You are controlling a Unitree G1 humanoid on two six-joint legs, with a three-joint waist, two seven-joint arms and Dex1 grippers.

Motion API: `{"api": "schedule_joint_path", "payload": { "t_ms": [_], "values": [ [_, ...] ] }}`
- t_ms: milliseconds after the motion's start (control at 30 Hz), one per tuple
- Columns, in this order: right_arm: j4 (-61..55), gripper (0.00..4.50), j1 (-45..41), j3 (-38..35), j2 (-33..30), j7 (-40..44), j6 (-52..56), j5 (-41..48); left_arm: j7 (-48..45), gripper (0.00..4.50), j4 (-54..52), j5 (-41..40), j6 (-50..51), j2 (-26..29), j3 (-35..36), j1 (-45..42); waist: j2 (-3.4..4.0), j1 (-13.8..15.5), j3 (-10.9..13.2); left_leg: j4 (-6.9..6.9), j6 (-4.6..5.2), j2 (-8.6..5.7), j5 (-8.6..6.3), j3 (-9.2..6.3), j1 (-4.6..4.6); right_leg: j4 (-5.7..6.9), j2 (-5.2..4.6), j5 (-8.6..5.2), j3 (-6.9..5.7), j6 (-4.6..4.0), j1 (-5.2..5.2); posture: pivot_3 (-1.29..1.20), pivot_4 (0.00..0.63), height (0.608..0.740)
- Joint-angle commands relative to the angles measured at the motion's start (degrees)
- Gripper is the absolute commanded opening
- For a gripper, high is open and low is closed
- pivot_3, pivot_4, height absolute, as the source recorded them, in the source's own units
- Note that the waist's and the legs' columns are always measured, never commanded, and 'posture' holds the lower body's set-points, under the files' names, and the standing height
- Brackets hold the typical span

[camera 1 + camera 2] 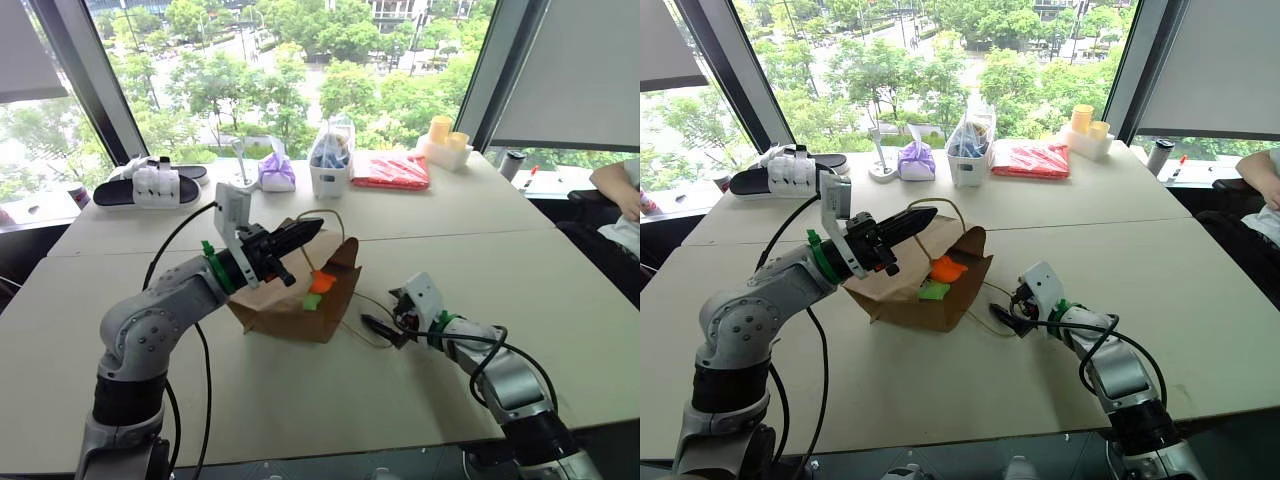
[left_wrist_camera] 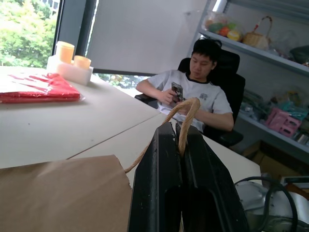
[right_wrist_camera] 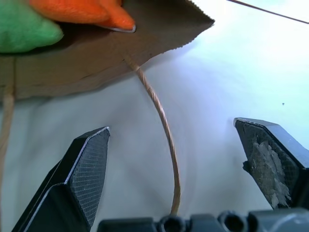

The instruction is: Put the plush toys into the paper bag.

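Right gripper (image 1: 377,326) low over tabletop (image 1: 420,250), jaws spread wide, empty, lower cord handle (image 3: 164,128) lying between its fingers. Just beyond it, brown paper bag (image 1: 285,300) on its side, mouth toward right gripper; orange plush toy (image 1: 322,281) and green plush toy (image 1: 312,301) sat in mouth. Left gripper (image 1: 310,228) above bag, clamped tight on upper cord handle (image 2: 186,113). Farther back: red packet (image 1: 390,170), purple pouch (image 1: 277,172), seated person (image 2: 193,92).

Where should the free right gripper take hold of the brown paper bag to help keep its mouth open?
Take the loose tan cord handle on the table, coming from the bag's open-mouth side. Its loop already lies between the open right gripper's fingers.
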Motion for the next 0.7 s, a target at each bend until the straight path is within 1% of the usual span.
{"api": "schedule_joint_path", "payload": {
  "t_ms": [33, 233, 333, 433, 533, 700],
  "values": [
    [0.7, 3.10, -0.6, 0.6, 0.5, -0.5, -0.9, -1.5, 0.1, 0.00, -1.7, 0.0, -0.5, 0.4, 0.6, -0.8, 0.00, 0.0, 0.0, 0.01, -0.01, 0.00, 0.00, 0.00, 0.00, 0.00, 0.00, 0.00, 0.00, 0.00, 0.01, 0.00, 0.150, 0.740],
    [-0.1, 0.14, -1.4, -0.9, 0.5, -0.5, 1.7, -0.3, 0.6, 0.00, -1.9, -0.2, -0.5, 0.8, 1.2, -0.6, 0.00, 0.2, 0.0, 0.04, -0.01, -0.01, 0.01, -0.01, 0.00, 0.00, -0.01, 0.00, 0.00, 0.00, 0.04, 0.00, 0.150, 0.740],
    [-1.4, 0.14, -2.2, -2.9, 1.1, -0.6, 4.5, 1.9, 0.9, 0.00, -1.8, -0.2, -0.8, 0.8, 1.4, -0.6, 0.00, 0.2, 0.0, 0.06, 0.00, -0.01, 0.00, -0.02, 0.00, -0.01, -0.02, 0.00, 0.00, 0.00, 0.05, 0.00, 0.150, 0.740],
    [-4.9, 0.14, -4.7, -8.0, 2.0, -0.5, 11.4, 8.0, 1.9, 0.00, -0.8, -0.2, -1.4, 0.1, 1.8, -1.9, 0.01, 0.2, 0.0, 0.04, 0.00, -0.01, 0.00, -0.03, 0.00, -0.01, -0.02, 0.00, 0.00, 0.00, 0.05, 0.00, 0.150, 0.740],
    [-8.4, 0.14, -7.4, -11.3, 1.3, -0.2, 16.8, 12.3, 2.3, 0.00, 0.2, -0.4, -1.8, -0.2, 2.3, -3.1, 0.01, 0.2, 0.0, 0.04, 0.00, -0.01, 0.00, -0.05, -0.02, -0.01, -0.02, 0.00, 0.00, 0.00, 0.03, 0.00, 0.150, 0.740],
    [-13.7, 0.14, -18.3, -19.5, -0.1, -1.0, 29.3, 23.1, 3.9, 0.00, 2.9, -2.2, -1.8, -1.6, 4.4, -5.7, 0.04, 0.1, 0.0, -0.01, 0.03, 0.00, -0.02, -0.05, -0.03, -0.03, -0.01, 0.00, -0.01, 0.00, -0.02, 0.00, 0.150, 0.740]
  ]
}}
